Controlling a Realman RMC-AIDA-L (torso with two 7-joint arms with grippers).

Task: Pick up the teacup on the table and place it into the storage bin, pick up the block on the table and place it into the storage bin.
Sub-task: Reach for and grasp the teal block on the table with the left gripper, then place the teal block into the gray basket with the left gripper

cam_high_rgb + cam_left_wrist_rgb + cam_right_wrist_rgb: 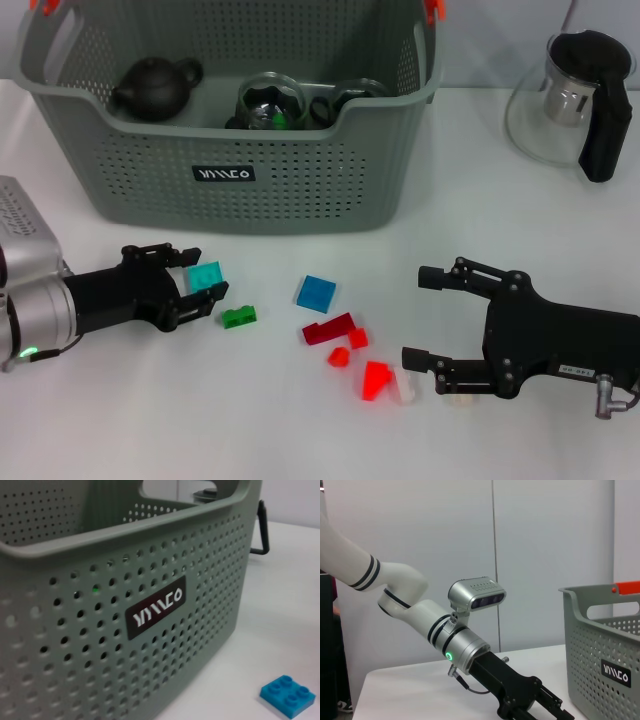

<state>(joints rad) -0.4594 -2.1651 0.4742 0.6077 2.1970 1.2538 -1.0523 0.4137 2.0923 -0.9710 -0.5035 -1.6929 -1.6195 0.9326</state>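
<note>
Head view: the left end effector (200, 285) sits low over the desk (150, 420) just in front of the storage bin (300, 180), fingers part open around a teal block (206, 276) that rests on the desk, w/ a small green block (238, 316) just beside it on the desk. The right end effector (425, 315) rests further along the front part of the desk, fingers apart, nothing held. Progress, as I judge it: cup part seems done, since no teacup is left on the desk and the bin, at the back of the desk, holds a dark teapot (155, 88) plus glass/dark cup-like items (270, 105), too jumbled to name each; block part is under way, grasp, carry and drop into the bin not yet done. Counts: 1 bin, 1 teapot in it, 1 glass pitcher (570, 105) near the desk's back right corner, 1 teal block between the left fingers, 1 green, 1 blue block (316, 293), approx. 4 red pieces (345, 350) in a loose cluster, 1 whitish piece (403, 388) near the right end effector. Left wrist view shows the bin's label and the blue block close by.
</note>
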